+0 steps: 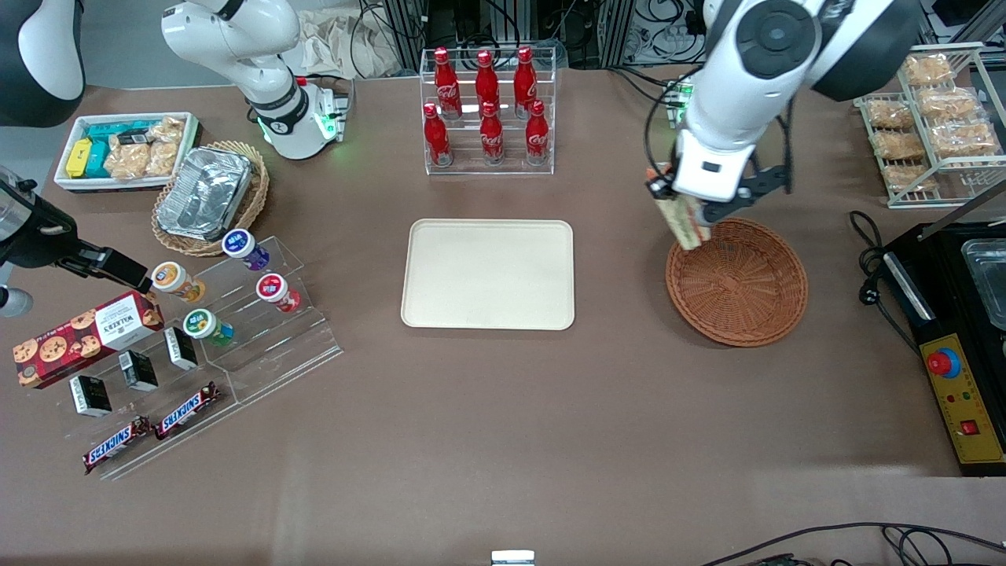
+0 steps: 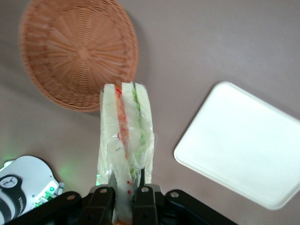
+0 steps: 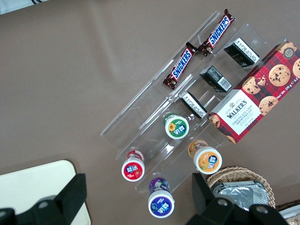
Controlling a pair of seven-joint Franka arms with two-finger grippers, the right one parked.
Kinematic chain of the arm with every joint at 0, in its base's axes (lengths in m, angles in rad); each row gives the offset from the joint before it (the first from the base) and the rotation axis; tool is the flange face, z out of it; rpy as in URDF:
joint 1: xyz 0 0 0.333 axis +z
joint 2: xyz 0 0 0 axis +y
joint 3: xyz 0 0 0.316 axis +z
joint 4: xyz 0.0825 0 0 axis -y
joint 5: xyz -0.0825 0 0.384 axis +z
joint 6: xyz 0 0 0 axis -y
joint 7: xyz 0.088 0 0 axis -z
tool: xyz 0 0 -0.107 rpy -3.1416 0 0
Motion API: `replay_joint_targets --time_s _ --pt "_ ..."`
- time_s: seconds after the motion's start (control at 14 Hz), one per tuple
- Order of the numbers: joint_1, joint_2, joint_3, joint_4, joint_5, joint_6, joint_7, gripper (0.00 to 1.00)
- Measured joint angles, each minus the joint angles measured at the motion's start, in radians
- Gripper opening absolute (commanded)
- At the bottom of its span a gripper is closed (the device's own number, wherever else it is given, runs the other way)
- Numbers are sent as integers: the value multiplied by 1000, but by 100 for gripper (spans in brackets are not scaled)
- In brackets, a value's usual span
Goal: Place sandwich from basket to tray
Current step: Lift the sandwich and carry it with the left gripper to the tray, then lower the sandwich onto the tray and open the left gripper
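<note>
Nearest my front camera, at the parked arm's end of the worktop [image 1: 487,440], I see two Snickers bars [image 1: 149,428] on a clear stepped stand [image 1: 259,346], with small dark packets [image 1: 130,373], a red Walkers cookie box [image 1: 86,336] and four little lidded jars [image 1: 228,287] on the steps above them. At the working arm's end a black and yellow control box [image 1: 963,409] sits along the worktop's edge. Farther in, the tray [image 1: 487,273] lies flat near the middle of the worktop with nothing on it, and the basket [image 1: 737,281] sits well apart from it toward the working arm's end, also with nothing inside. My claw [image 1: 692,212] hangs in the air over the basket's rim on the tray side, and it is clamped on the sandwich [image 1: 685,222], which is lifted clear of the wicker and hangs with its wedge pointing down. From the wrist I can see one finger [image 2: 101,199] pressed on each bread face, the clear wrap crinkled around the wedge, and the orange, red and green filling running down the cut edge [image 2: 125,126]; the basket [image 2: 77,49] and the tray [image 2: 243,145] both lie below on the brown surface. Farther still, a tan wicker basket holding a foil container [image 1: 206,192] and a white bin of snacks [image 1: 126,149] stand at the parked arm's end, a clear rack of red cola bottles [image 1: 487,110] stands near the middle of the farthest edge, and a wire shelf of bagged golden snacks [image 1: 931,118] fills the working arm's corner.
</note>
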Motion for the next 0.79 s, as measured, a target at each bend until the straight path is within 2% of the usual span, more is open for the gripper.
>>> replay_joint_targets --time_s 0.29,0.36,0.43,0.5,0.79 --pt "-88 91 -22 -70 -4 230 7 2" --pt "-108 115 -22 -93 -4 295 7 17" --pt "-123 140 -23 -112 -4 356 7 16" --pt "-139 165 -22 -126 -4 414 10 0" --pt "-234 247 -22 -209 0 656 13 0"
